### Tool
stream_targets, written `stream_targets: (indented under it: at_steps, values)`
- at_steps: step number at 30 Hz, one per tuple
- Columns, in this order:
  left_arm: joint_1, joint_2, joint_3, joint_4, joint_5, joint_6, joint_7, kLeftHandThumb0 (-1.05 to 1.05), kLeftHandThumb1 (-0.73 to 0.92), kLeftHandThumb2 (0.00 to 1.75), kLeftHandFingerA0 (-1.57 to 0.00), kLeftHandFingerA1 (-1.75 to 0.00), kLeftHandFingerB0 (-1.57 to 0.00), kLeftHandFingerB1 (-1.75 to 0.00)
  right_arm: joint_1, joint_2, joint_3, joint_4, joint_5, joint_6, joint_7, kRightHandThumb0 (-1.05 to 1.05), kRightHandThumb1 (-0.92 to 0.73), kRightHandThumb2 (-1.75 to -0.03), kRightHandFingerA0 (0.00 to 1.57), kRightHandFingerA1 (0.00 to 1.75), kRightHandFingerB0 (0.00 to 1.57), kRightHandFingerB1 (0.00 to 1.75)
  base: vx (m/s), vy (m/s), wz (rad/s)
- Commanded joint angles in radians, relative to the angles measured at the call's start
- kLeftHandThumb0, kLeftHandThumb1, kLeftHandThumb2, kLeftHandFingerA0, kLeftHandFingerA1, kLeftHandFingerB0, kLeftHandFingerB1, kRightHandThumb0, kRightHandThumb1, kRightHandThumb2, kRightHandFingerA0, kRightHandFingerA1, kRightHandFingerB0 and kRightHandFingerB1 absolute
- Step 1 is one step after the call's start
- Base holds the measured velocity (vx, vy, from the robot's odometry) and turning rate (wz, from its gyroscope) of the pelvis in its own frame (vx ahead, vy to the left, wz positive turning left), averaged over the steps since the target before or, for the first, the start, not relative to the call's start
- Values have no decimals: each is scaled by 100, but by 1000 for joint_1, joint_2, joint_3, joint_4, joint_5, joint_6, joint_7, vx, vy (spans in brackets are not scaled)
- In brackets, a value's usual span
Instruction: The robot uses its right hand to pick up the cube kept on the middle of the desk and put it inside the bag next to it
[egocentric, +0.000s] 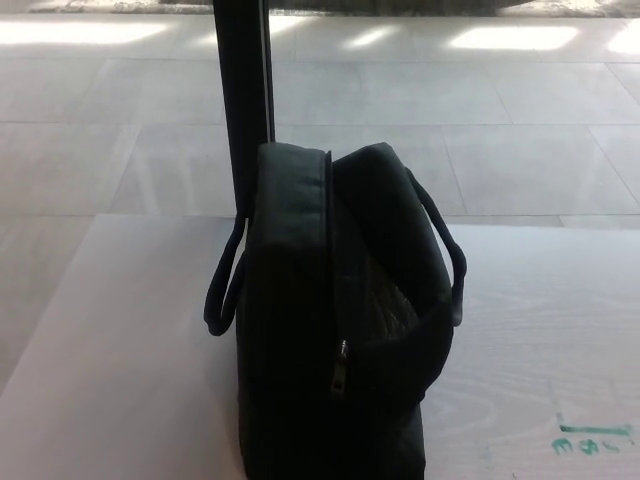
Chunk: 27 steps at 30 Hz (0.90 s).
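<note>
A black bag (330, 320) stands upright in the middle of the pale wooden desk (120, 370). Its top is unzipped and gapes toward the right, showing a dark quilted lining (390, 300). Carry handles loop out on its left (222, 290) and right (447, 250) sides. No cube shows anywhere in the head view; the bag's inside is too dark to tell what it holds. Neither of my hands is in the picture.
A tall black post (245, 100) rises behind the bag. Beyond the desk's far edge lies a tiled floor (500, 120) with bright light patches. Green marks (590, 438) sit on the desk at the lower right.
</note>
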Motion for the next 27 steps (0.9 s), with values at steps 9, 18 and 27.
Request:
stream_targets:
  at_steps: [9, 18, 27]
  values:
    - [-35, 22, -36, 66, 18, 11, -5, -46, 69, 60, -42, -46, -36, -41, 48, 15, 112, -6, 256, -38, 254, -76, -64, -97, 4, 42, 7, 45, 0, 0, 0]
    - [-316, 47, -115, 457, 104, -115, 29, -59, 71, 61, -42, -57, -39, -43, 29, 4, 133, 6, 326, -39, 281, -72, -81, -64, 15, 43, 27, 35, 0, 0, 0]
    - [-335, 69, -142, 546, 113, -163, 13, -58, 71, 62, -43, -57, -39, -42, 80, 4, 135, -14, 355, -58, 306, -72, -79, -64, 27, 49, 32, 35, 0, 0, 0]
